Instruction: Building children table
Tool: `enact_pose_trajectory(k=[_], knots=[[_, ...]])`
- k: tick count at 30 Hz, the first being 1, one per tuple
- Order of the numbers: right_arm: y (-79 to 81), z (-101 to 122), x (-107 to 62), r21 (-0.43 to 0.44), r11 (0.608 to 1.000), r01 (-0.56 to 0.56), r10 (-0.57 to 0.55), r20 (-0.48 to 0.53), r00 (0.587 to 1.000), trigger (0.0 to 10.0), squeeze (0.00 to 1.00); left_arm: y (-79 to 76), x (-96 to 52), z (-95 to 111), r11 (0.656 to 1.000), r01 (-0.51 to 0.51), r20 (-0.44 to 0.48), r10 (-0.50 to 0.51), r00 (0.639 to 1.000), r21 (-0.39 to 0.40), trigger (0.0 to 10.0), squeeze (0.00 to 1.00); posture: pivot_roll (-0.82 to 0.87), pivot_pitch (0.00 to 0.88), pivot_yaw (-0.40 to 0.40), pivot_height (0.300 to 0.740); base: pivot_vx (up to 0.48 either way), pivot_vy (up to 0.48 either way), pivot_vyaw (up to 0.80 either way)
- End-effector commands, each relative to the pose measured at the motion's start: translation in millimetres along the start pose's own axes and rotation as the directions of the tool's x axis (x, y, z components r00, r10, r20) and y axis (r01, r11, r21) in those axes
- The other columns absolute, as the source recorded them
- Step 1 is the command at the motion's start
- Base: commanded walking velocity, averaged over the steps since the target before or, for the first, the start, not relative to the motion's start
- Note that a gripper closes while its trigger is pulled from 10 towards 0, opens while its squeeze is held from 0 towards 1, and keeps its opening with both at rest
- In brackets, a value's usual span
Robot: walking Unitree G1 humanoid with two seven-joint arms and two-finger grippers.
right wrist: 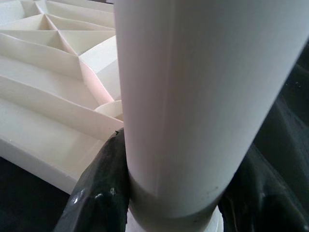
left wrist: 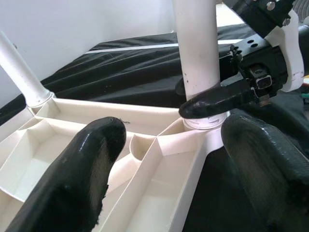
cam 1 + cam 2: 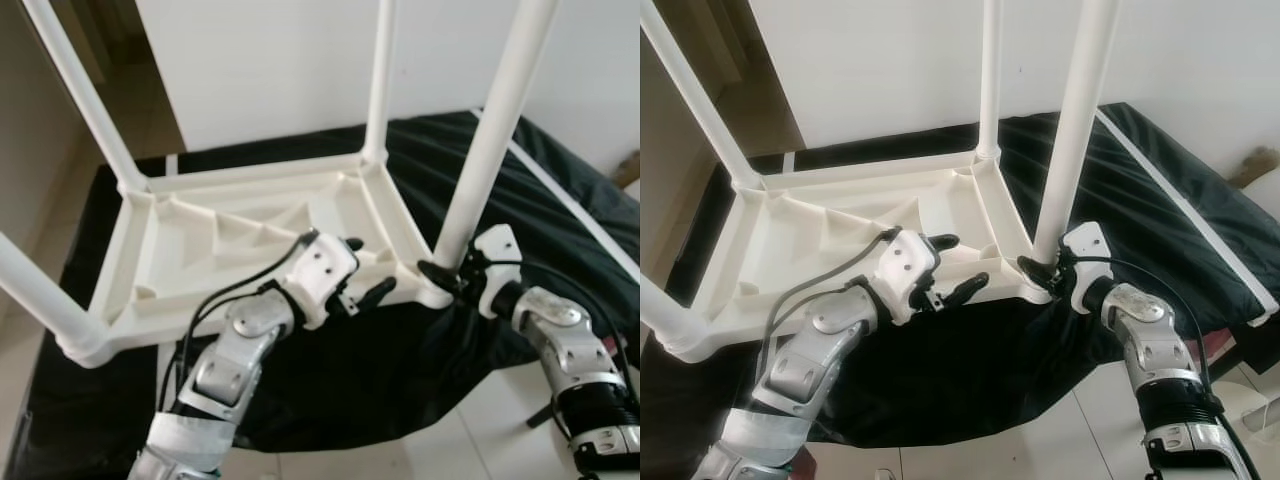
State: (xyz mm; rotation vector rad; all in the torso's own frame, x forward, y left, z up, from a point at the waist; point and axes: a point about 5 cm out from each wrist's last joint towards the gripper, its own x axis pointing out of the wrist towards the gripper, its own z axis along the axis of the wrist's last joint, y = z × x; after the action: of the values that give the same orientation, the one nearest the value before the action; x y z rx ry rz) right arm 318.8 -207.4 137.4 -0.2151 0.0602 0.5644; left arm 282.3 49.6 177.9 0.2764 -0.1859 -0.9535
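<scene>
Nearest to the robot, the right gripper has its two black fingers closed around the base of a white round plastic table leg, just above the socket at the near right corner of the white plastic children's table top. In the right wrist view the leg stands between the finger pads, which press on both of its sides.

A little to the left, the left gripper hovers over the near rim of the table top with its jaws wide apart and nothing between them. In the left wrist view its fingers point toward the same corner socket.

The table top lies upside down, with its ribbed underside up, on a black cloth that covers a low surface. Three more white legs stand upright in its other corners: one at the near left, one at the far left and one at the far right. Behind it is a white wall, and light floor tiles are in front.
</scene>
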Motion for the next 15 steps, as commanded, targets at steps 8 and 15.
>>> enact_pose_trajectory(k=[8, 15], knots=[[1.8, -7, 4.1, 0.012, 0.990, 0.138, -0.138, -0.034, 0.990, 10.0, 0.00, 2.1, 1.5, 1, 1.000, 0.012, 0.005, -0.012, 1.000, 0.006, 10.0, 0.00, 0.02, 0.000, 0.051, 0.740, 0.000, 0.000, 0.00], [12.3, -5, 9.9, 0.064, 0.958, 0.281, -0.280, -0.029, 0.960, 10.0, 0.00, -0.9, 2.1, 0, 1.000, 0.017, 0.006, -0.017, 1.000, 0.000, 10.0, 0.00, 0.01, 0.000, 0.048, 0.740, 0.000, 0.000, 0.00]])
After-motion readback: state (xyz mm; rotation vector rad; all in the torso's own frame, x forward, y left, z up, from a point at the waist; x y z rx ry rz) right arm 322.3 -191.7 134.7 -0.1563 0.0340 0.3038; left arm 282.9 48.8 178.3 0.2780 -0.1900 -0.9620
